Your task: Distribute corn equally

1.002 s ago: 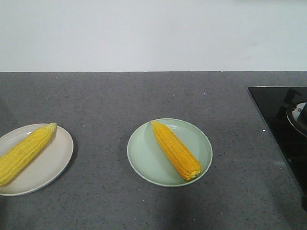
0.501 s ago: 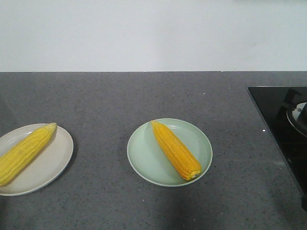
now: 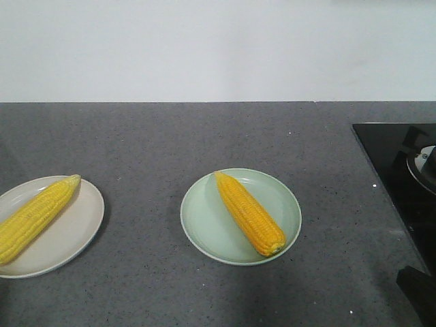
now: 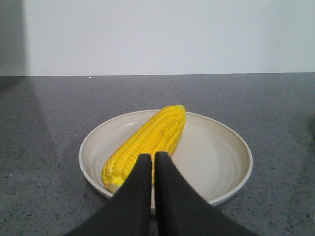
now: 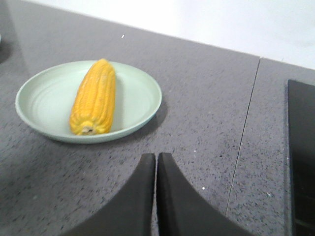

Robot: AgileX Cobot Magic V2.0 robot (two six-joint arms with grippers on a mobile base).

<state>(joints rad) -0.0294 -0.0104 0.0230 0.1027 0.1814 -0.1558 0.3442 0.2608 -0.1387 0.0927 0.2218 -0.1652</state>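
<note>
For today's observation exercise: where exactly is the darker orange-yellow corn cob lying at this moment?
In the front view, the orange-yellow cob lies diagonally on the pale green plate at the counter's centre, between the cream plate and the black cooktop.

Kitchen: grey speckled stone countertop (image 3: pixel 204 136), black glass cooktop (image 3: pixel 395 163) set in, plain white wall (image 3: pixel 218 48).

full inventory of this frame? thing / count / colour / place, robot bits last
corn: 2, yellow; one lying on the beige plate, one lying on the green plate, tip pointing away
beige plate: 1, cream; left edge of counter, partly out of the front view
green plate: 1, pale green; centre of counter
counter: 1, speckled dark grey; spans the view
cooktop: 1, glossy black; right side, set in the counter
wall: 1, white; behind the counter
left claw: 1, black; shut, empty, just before the beige plate's corn
right claw: 1, black; shut, empty, over bare counter near the green plate
</note>
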